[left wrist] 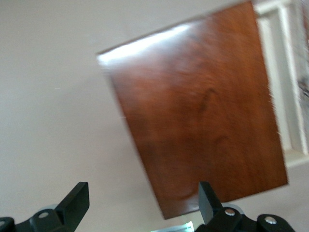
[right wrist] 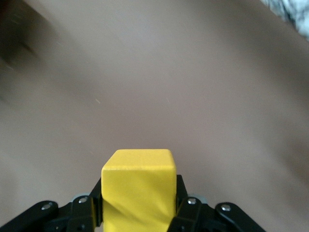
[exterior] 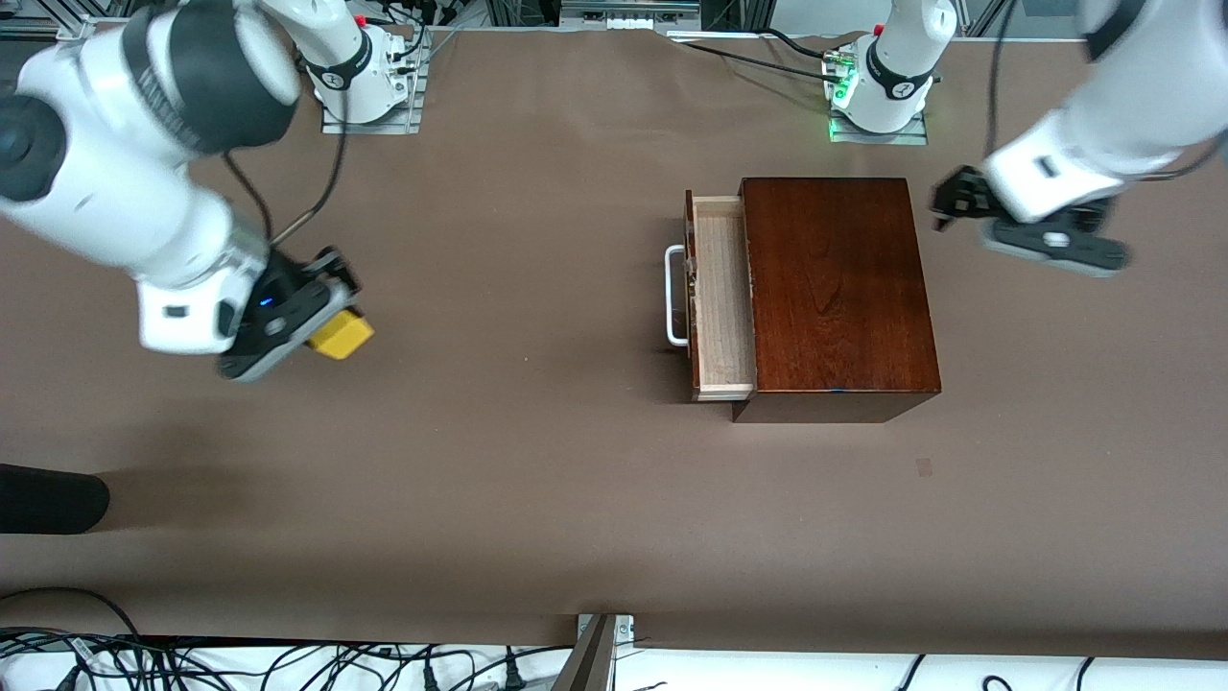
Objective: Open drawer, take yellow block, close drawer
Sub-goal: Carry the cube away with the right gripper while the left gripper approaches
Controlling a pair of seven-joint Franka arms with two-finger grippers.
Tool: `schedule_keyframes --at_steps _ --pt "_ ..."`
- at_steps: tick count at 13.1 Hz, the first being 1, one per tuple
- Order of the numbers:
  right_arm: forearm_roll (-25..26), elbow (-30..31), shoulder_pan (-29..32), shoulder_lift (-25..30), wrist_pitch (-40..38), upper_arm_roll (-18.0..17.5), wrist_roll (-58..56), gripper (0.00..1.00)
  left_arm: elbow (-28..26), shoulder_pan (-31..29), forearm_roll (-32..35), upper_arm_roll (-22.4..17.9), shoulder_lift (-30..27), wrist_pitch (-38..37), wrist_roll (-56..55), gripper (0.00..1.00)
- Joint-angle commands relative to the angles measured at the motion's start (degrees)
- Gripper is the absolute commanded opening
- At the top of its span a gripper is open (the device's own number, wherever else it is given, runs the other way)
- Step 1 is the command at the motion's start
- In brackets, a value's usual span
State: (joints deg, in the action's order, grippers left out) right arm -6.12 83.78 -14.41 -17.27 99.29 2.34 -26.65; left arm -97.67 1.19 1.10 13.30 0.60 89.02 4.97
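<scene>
Black fingers (right wrist: 91, 210) of the right gripper (exterior: 331, 321) are clamped on the yellow block (exterior: 341, 336), raised over bare worktop (exterior: 528, 499) at the frame's left-centre. At the upper right, the left gripper (exterior: 945, 203) hangs with fingers (left wrist: 77, 200) apart, beside the wooden box (exterior: 835, 288), whose drawer (exterior: 720, 297) stands open at centre frame.

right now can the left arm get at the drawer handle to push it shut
Probably yes. The left gripper, open and empty, hangs beside the wooden box; the white handle faces bare table, and the right gripper holds the yellow block well clear.
</scene>
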Motion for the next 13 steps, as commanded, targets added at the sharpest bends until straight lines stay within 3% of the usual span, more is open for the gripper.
schedule_keyframes --at_steps 1,3,5,7,10,13 --pt "-0.12 12.08 3.59 3.91 3.44 0.47 4.31 0.00 5.89 1.18 -1.10 7.33 7.81 -1.57 0.83 1.00" --pt "1.46 18.32 4.13 4.00 8.26 2.58 6.43 0.00 12.90 4.51 -1.01 12.87 14.74 -1.48 0.14 1.00" --pt "1.46 25.34 5.35 3.91 14.40 3.38 11.16 0.00 19.60 10.65 -1.19 13.60 21.08 -1.22 -0.05 1.00" --pt "1.46 33.86 5.71 3.91 25.63 3.38 14.76 0.00 23.38 15.49 -1.19 13.60 26.44 1.66 1.61 1.00" --pt "1.55 41.01 5.71 1.54 38.22 3.29 23.29 0.00 23.23 20.08 -0.66 13.60 31.03 13.08 13.02 1.00" --pt "1.64 42.52 5.62 -0.22 42.03 2.50 28.23 0.00 22.70 22.63 0.65 13.42 35.42 21.44 26.36 1.00"
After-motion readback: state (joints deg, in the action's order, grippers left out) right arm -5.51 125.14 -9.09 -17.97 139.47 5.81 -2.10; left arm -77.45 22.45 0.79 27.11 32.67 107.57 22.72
